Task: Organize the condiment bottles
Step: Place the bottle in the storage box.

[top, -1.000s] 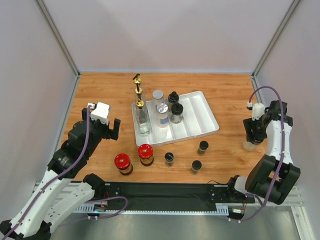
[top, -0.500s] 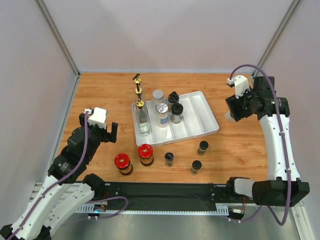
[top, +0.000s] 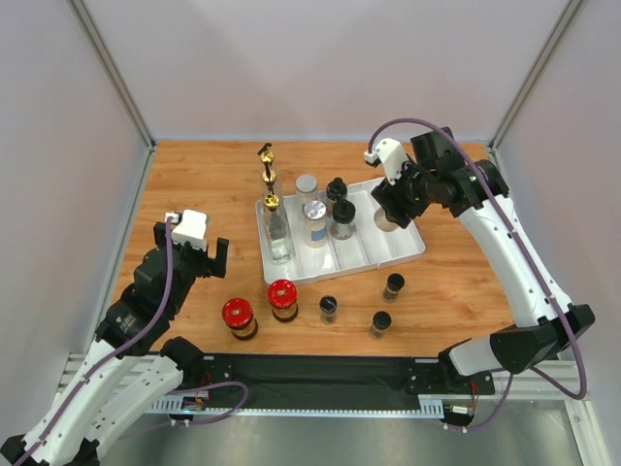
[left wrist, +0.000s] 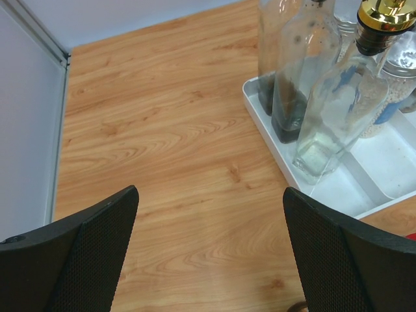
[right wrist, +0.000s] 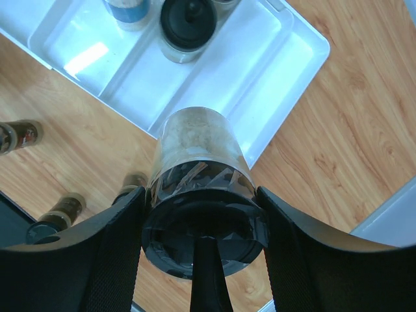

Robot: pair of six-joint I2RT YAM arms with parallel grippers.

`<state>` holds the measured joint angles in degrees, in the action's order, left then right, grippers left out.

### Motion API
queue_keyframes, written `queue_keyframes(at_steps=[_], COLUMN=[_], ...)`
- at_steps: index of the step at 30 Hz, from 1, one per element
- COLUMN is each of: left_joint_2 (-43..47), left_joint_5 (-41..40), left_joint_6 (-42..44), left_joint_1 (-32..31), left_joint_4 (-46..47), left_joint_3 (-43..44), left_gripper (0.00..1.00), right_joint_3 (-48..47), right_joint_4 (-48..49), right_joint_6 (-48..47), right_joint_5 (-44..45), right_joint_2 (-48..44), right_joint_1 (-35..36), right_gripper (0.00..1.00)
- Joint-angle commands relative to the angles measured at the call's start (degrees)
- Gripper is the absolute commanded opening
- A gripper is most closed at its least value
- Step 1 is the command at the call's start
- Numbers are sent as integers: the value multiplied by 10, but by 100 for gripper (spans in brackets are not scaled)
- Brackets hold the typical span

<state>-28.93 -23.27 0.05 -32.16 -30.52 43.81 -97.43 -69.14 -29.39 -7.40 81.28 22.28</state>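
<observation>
My right gripper (top: 393,208) is shut on a clear jar with a black lid (right wrist: 198,156) and holds it above the right part of the white divided tray (top: 412,248). In the tray stand tall clear gold-spouted bottles (top: 277,228), silver-lidded jars (top: 313,221) and black-lidded jars (top: 342,218). Two red-lidded jars (top: 237,316) and three small black-capped spice jars (top: 329,308) stand on the table in front of the tray. My left gripper (top: 209,254) is open and empty over bare wood left of the tray (left wrist: 273,130), near the bottles (left wrist: 338,104).
White walls with metal posts close the table at the back and both sides. A black strip runs along the near edge. The tray's right compartments (right wrist: 286,71) hold nothing, and three spice jars (right wrist: 19,136) show below the tray in the right wrist view.
My right arm has swung from the table's right side leftward and back, carrying the jar to above the tray's right end. The left arm has barely moved.
</observation>
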Motion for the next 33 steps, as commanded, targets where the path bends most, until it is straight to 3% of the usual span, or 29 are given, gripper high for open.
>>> queue_keyframes(at_steps=[1,11,33], left_joint_2=[5,5,5], left_joint_5=[-13,-16,-20], left_joint_6=[-7,-6,-4], left_joint_1=[3,3,3], left_joint_4=[13,14,15], left_joint_3=[-3,-5,-7], left_gripper=[100,100,100], right_joint_3=[-47,-51,-46], right_joint_4=[9,19,45], right_joint_6=[24,34,34], right_joint_5=[24,24,30], right_joint_2=[11,55,118], right_joint_1=[35,104,145], right_gripper=[12,11,12])
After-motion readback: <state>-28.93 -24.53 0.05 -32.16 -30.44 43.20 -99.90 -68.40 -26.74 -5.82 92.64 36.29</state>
